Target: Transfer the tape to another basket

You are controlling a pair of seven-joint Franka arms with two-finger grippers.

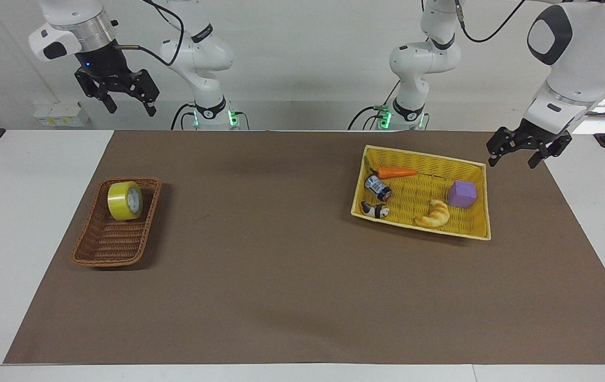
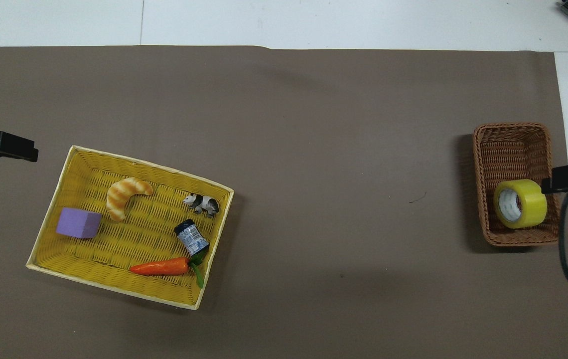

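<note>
Brown matting (image 1: 292, 276) covers a white table (image 1: 21, 223). At upper left of the facing view the right gripper (image 1: 122, 98) hangs high with jaws spread, holding nothing. At upper right the left gripper (image 1: 525, 148) hovers over the mat's corner, jaws also spread and empty.

A wide roll of translucent yellow packing tape (image 1: 124, 200) with a pale core stands on edge in the small dark-brown woven wicker basket (image 1: 109, 244), at its end nearer the robots.

A larger bright yellow woven basket (image 1: 475, 225) holds an orange carrot (image 1: 397, 172), purple cube (image 1: 463, 193), golden croissant (image 1: 434, 214), small can (image 1: 377, 187) and panda figurine (image 1: 375, 210).
</note>
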